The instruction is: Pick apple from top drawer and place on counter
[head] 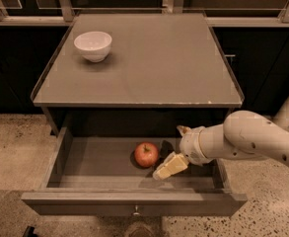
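The red apple lies in the middle of the open top drawer, which is pulled out under the counter. My gripper is inside the drawer, just right of the apple. It is open, with one pale finger toward the drawer front and the other toward the back. The apple is beside the fingers, not between them, and nothing is held. The drawer's small knob shows on the front panel.
A white bowl stands at the counter's back left. My white arm reaches in over the drawer's right side. Dark cabinets and a metal rail run behind the counter. Speckled floor lies on both sides.
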Motion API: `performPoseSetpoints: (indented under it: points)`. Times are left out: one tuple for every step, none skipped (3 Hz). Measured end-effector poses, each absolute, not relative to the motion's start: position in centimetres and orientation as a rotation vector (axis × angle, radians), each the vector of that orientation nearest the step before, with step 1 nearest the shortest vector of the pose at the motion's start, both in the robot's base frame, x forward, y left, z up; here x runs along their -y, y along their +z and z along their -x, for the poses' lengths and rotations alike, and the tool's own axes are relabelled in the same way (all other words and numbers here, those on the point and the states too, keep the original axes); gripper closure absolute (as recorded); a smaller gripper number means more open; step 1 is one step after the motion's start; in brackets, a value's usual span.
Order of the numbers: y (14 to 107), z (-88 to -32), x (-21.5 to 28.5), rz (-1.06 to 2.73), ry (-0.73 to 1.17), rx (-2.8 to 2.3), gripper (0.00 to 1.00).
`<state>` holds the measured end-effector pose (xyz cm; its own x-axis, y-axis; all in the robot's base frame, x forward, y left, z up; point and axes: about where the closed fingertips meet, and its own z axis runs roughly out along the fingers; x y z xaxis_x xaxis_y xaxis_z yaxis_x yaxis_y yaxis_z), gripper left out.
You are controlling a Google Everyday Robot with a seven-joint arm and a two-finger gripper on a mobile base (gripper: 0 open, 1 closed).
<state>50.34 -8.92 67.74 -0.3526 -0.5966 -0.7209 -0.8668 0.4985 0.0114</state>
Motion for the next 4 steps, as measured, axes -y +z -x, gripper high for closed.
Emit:
performPoseSetpoints:
  points:
    - [67.0, -51.4, 7.6, 1.198, 0.517, -2.065, 0.0]
    - [65.3, -52.8, 5.7, 1.199, 0.48, -2.064, 0.0]
    - [65.3, -52.9, 5.7, 1.197, 0.479, -2.063, 0.0]
    - [64.1, -53.3, 5.5, 1.176, 0.497, -2.078, 0.0]
